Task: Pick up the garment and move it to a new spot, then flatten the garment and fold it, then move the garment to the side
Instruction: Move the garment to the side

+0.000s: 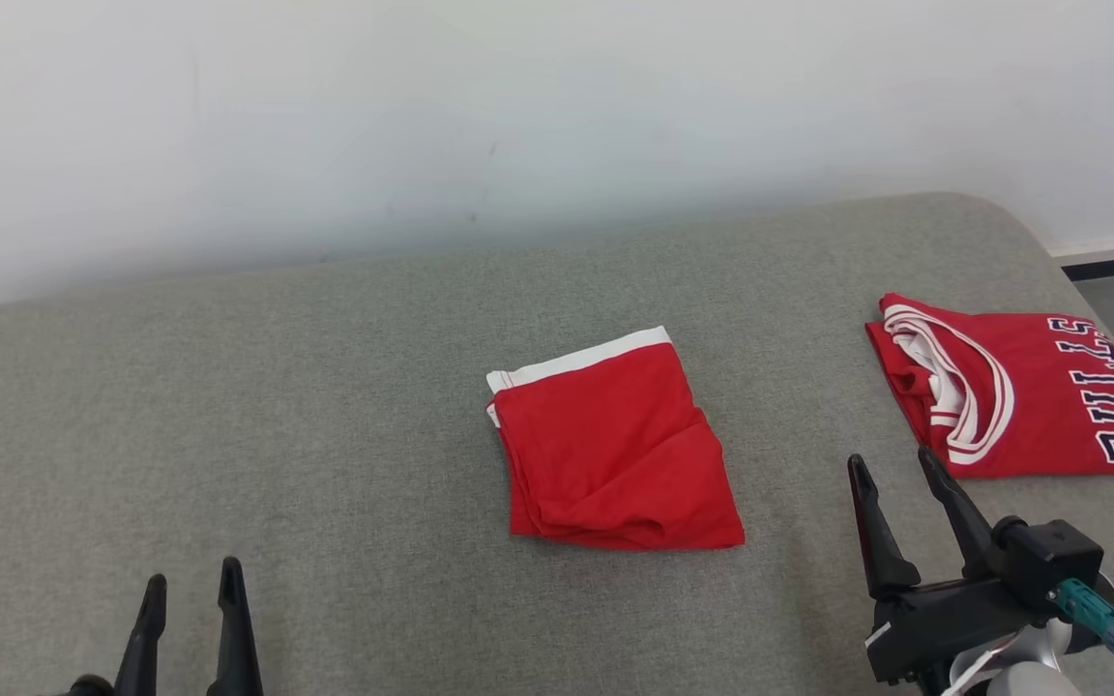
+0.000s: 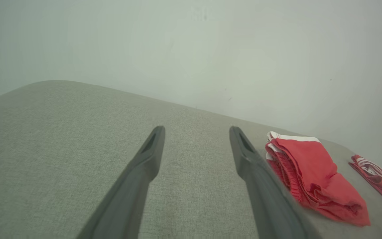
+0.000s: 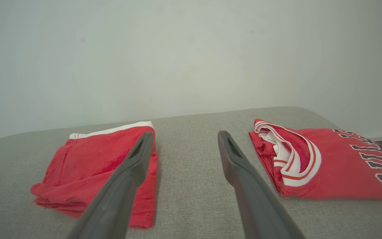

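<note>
My left hand and right hand are spread, holding nothing. The folded red garment lies on the grey padded surface, apart from a red jersey.

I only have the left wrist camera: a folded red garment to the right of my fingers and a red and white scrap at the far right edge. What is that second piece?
Observer: It is a folded red jersey with BULLS in dark letters. It lies apart from the red shorts you see beside your fingers.
Operator: Where is the right gripper?
Observer: The right gripper is open and holds nothing. It is over the grey upholstered surface, between the two garments, with its fingertips close to the jersey's near corner.
</note>
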Controlling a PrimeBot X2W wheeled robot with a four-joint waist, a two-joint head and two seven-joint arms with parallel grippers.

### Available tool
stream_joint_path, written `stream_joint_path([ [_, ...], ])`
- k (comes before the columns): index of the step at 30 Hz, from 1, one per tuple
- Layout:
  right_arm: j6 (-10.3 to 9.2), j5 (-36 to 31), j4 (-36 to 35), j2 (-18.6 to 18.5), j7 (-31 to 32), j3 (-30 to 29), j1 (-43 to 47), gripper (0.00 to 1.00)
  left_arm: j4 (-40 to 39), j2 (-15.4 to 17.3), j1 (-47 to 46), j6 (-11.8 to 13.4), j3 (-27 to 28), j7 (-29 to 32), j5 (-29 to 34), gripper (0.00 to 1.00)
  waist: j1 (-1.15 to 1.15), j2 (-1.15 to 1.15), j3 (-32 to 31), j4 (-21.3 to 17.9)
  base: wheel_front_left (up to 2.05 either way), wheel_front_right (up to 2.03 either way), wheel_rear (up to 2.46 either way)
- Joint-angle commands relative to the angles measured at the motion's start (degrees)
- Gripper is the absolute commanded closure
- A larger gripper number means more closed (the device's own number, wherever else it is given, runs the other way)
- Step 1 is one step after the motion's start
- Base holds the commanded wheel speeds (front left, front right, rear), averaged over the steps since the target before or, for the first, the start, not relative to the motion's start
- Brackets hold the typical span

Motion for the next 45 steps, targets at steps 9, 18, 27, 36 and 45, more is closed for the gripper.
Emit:
stream_joint_path([
  [9, -0.15, 1.2, 2.0, -1.3, 0.6, 2.3, -2.5, 0.0, -0.6, 0.1, 1.9, 0.9, -0.4, -0.1, 0.7, 0.0, 0.01, 0.0, 0.0, 2.0, 0.0, 0.0, 0.0],
  [18, -0.15, 1.7, 2.9, -1.4, 0.3, 2.5, -2.5, 0.0, -1.5, 0.1, 2.2, 1.5, -1.1, -0.1, 0.8, 0.0, 0.01, 0.0, 0.2, 2.7, 0.0, 0.0, 0.0],
  [27, -0.15, 1.1, 3.1, -0.9, 0.4, 2.0, -2.2, 0.0, -2.6, 0.1, 2.0, 2.5, -2.4, -0.1, 0.9, 0.0, 0.01, 0.0, 0.7, 3.6, 0.0, 0.0, 0.0],
  [36, -0.15, 2.0, 6.8, -0.9, 5.9, 3.0, -8.7, 0.0, -3.8, 0.1, 1.3, 3.0, -3.7, -0.1, 1.0, 0.0, 0.01, 0.0, 2.1, 5.0, 0.0, 0.0, 0.0],
  [45, -0.15, 6.3, 19.9, -3.0, 25.0, 5.7, -23.2, 0.0, -5.0, 0.1, -2.3, 2.5, -6.4, -0.1, 1.4, 0.0, 0.01, 0.0, 8.5, 10.2, 0.0, 0.0, 0.0],
])
